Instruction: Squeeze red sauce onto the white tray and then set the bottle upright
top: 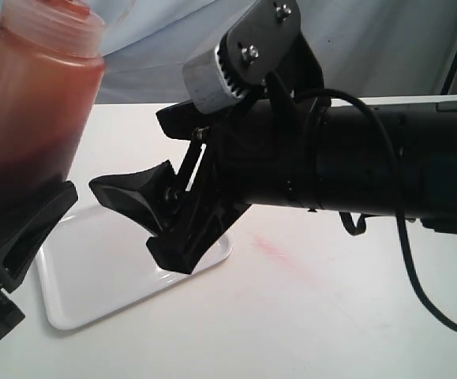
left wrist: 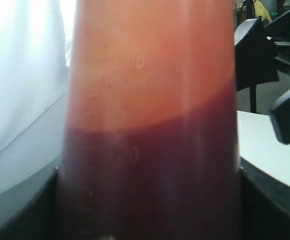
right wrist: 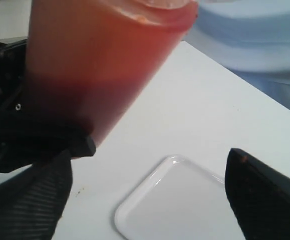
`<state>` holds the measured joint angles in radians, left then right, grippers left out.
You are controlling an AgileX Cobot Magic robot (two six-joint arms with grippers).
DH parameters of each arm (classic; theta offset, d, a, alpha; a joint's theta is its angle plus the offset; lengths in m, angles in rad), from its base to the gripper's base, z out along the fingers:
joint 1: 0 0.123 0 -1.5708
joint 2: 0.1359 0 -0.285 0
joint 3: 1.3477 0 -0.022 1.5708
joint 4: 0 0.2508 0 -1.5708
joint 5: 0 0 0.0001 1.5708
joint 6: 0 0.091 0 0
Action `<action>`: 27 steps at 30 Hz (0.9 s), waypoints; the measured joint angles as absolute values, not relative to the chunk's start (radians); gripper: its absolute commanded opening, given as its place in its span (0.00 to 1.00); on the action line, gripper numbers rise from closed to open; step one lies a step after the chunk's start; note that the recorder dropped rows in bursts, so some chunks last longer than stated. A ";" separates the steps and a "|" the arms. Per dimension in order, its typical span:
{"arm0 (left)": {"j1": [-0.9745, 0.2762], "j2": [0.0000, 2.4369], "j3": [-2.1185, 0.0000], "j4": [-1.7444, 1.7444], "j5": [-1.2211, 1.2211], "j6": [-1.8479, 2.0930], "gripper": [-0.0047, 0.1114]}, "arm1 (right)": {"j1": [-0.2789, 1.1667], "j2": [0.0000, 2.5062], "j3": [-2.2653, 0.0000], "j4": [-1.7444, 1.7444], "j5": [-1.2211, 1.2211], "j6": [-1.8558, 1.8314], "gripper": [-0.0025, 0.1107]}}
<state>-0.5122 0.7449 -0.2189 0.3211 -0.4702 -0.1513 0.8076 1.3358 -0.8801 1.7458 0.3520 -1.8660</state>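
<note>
The bottle [top: 31, 103] is translucent orange with dark red sauce in its lower half. It is held roughly upright in the air at the left, and its nozzle is out of view. My left gripper [top: 23, 229] is shut on its lower body, and the bottle [left wrist: 150, 125] fills the left wrist view. The white tray [top: 94, 276] lies on the table below. My right gripper [top: 129, 225] hangs open over the tray, beside the bottle and not touching it. In the right wrist view the tray [right wrist: 185, 210] shows between the open fingers, with the bottle [right wrist: 94, 65] close by at the upper left. No drops of red sauce show on the tray.
A faint pinkish smear [top: 274, 249] marks the white table [top: 307, 316] to the right of the tray. The right arm [top: 370, 158] stretches across the middle of the exterior view. Pale cloth [top: 370, 47] hangs behind the table.
</note>
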 measured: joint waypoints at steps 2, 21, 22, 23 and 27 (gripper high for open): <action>-0.512 0.762 -0.204 0.341 -0.529 -0.181 0.04 | 0.808 1.336 -0.880 1.746 0.359 -1.869 0.70; -0.512 1.101 -0.170 0.443 -0.968 -0.226 0.04 | 0.806 1.336 -0.880 1.744 0.431 -1.909 0.70; -0.512 1.117 -0.170 0.444 -0.987 -0.226 0.04 | 0.806 1.336 -0.880 1.744 0.429 -1.911 0.70; -0.512 1.133 -0.170 0.444 -1.011 -0.226 0.04 | 0.806 1.336 -0.880 1.744 0.427 -1.913 0.70; -0.510 1.189 -0.170 0.454 -1.099 -0.228 0.04 | 0.806 1.336 -0.880 1.744 0.427 -1.917 0.70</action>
<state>-0.5099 1.1889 -0.1705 0.4544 -1.0993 -0.2277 0.8062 1.3358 -0.8801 1.7438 0.4272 -1.9171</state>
